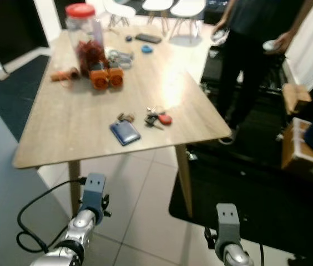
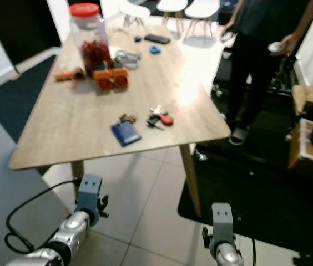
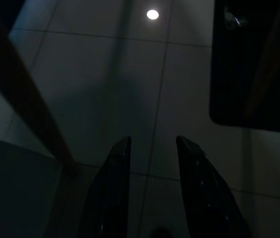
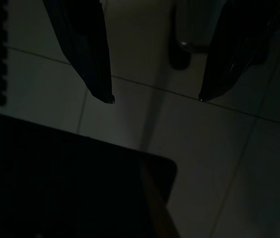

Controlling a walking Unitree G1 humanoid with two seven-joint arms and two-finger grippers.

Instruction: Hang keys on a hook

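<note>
Wooden table (image 1: 79,127): light top, slim legs, standing on pale floor tiles.
Keys (image 1: 157,117): a bunch with a red fob, lying flat near the table's near right corner, well apart from both grippers.
Blue wallet (image 1: 125,133): just left of the keys, with a small brown item touching its far edge.
Far end of the table: clear jar with red lid (image 1: 84,33), two orange spools (image 1: 106,77) beside it, a black phone (image 1: 148,38) and a blue disc (image 1: 146,49).
Left gripper (image 3: 152,144): hanging low over the tiles beside a table leg, fingers parted, nothing between them.
Right gripper (image 4: 155,99): low over the tiles by a black mat (image 1: 240,199), fingers spread wide, empty.
Person (image 1: 256,33): in dark clothes, standing beyond the table's right side.
</note>
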